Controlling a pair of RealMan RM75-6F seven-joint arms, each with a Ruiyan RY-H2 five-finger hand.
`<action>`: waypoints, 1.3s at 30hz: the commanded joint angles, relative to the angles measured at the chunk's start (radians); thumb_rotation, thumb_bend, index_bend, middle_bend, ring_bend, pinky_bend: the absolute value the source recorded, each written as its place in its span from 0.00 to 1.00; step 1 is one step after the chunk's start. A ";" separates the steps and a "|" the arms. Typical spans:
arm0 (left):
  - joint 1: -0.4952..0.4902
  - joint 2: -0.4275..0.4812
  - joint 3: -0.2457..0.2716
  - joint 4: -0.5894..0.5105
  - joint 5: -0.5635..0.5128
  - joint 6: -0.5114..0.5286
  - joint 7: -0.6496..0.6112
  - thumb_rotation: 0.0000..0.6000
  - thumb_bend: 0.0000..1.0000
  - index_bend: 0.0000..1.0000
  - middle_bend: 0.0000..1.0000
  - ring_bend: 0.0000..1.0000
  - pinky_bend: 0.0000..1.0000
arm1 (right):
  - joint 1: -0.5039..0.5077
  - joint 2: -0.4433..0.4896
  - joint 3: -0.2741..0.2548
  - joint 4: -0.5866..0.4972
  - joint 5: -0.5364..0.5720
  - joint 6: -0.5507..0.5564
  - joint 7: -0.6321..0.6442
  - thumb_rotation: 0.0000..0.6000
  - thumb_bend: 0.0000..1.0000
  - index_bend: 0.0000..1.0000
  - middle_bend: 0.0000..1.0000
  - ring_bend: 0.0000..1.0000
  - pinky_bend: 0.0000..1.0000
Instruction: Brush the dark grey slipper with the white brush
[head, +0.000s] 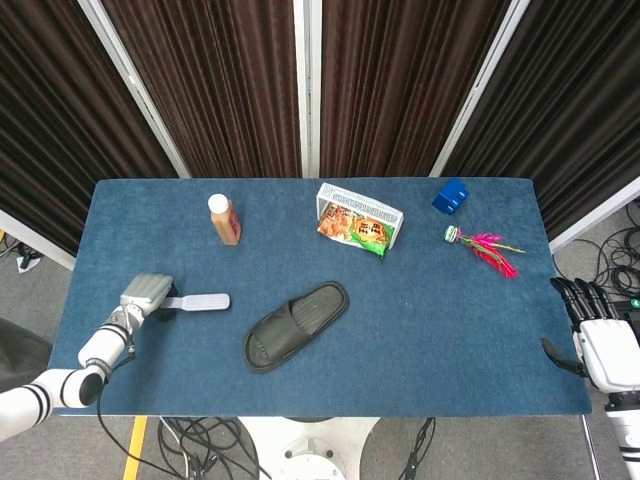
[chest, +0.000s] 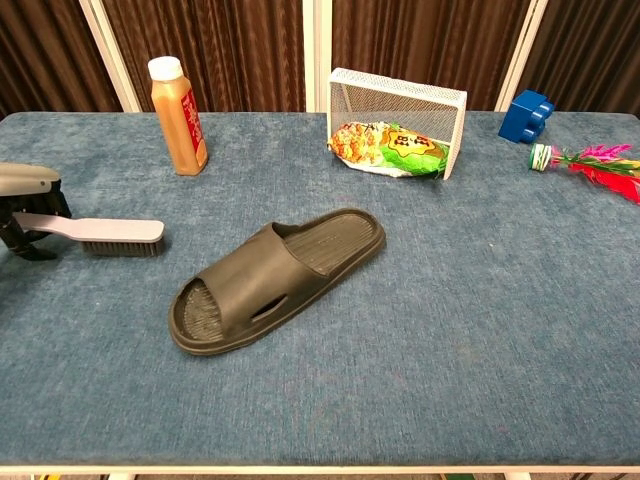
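Though half cut off (chest view), left hand (head: 145, 297) grasps white brush (chest: 100, 231) handle.

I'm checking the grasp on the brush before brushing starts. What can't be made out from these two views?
- Left hand, chest view: cut off by the left edge, so the fingers' hold on the white brush handle is unclear.
- Head view: the hand's back covers the handle end.
- Right hand: at the head view's right edge, absent from the chest view.
- Snack bag print: too small.
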 joint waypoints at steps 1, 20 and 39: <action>0.000 -0.017 -0.005 0.023 0.007 0.001 -0.022 1.00 0.38 0.94 0.93 0.90 0.87 | 0.000 -0.001 0.000 0.001 0.001 -0.002 0.000 1.00 0.23 0.00 0.09 0.00 0.00; 0.158 -0.204 -0.058 0.287 0.443 0.511 -0.794 1.00 0.58 1.00 1.00 1.00 1.00 | 0.054 0.017 -0.007 -0.039 -0.030 -0.087 -0.025 1.00 0.23 0.00 0.11 0.00 0.00; 0.204 -0.204 0.149 0.289 0.785 0.842 -0.643 1.00 0.70 1.00 1.00 1.00 1.00 | 0.567 -0.213 0.108 -0.042 0.032 -0.740 -0.181 1.00 0.19 0.00 0.07 0.00 0.00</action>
